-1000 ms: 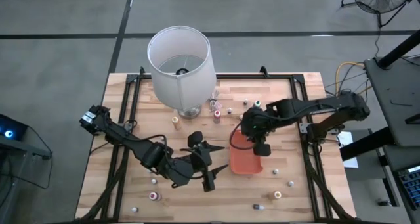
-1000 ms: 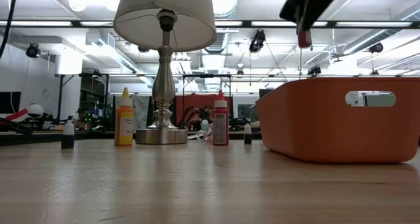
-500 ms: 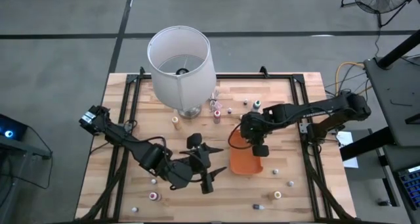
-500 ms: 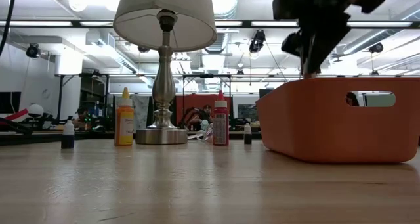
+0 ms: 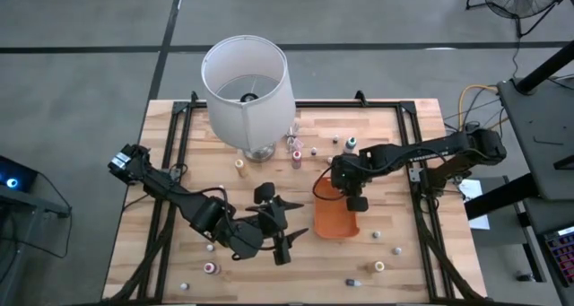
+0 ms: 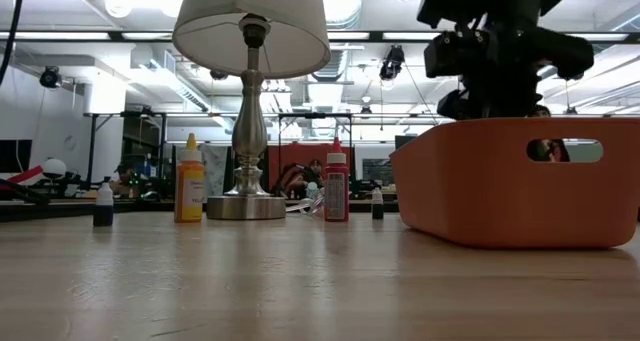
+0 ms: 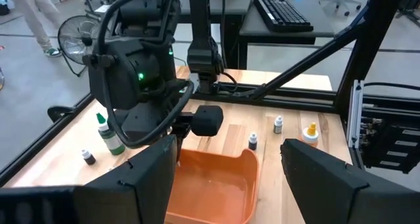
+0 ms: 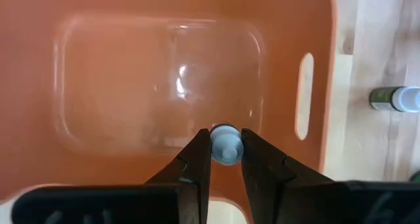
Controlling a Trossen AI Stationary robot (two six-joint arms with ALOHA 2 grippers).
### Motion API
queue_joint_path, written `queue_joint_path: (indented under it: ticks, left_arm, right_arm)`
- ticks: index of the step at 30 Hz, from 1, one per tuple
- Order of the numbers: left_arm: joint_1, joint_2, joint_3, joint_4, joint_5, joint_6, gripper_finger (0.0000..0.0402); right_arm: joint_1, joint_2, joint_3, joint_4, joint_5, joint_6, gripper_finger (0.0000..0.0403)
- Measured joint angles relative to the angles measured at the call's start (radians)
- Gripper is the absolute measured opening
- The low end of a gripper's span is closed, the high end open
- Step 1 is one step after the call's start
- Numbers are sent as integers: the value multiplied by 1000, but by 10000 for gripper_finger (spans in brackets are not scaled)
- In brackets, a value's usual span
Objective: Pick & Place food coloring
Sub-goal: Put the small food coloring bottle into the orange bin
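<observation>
One bottle [image 8: 225, 145] sits clenched in the right gripper [image 8: 226, 152] above the tray [image 8: 164, 27]; released high, it could bounce out.

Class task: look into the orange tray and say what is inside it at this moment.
The orange tray has a bare floor with no loose bottles showing. The right gripper hangs over it, shut on a white-capped food coloring bottle. The fingers hide the bottle's body.
</observation>
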State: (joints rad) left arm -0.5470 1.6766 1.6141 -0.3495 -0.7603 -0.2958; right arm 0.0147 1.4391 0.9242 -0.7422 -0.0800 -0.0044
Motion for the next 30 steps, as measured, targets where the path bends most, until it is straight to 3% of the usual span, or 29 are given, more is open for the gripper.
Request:
queue_joint_path:
  ticks: [30]
  left_arm:
    - [0, 0, 0, -5, -7, -2, 245]
  right_arm:
    - [22, 36, -96, 156, 31, 5, 59]
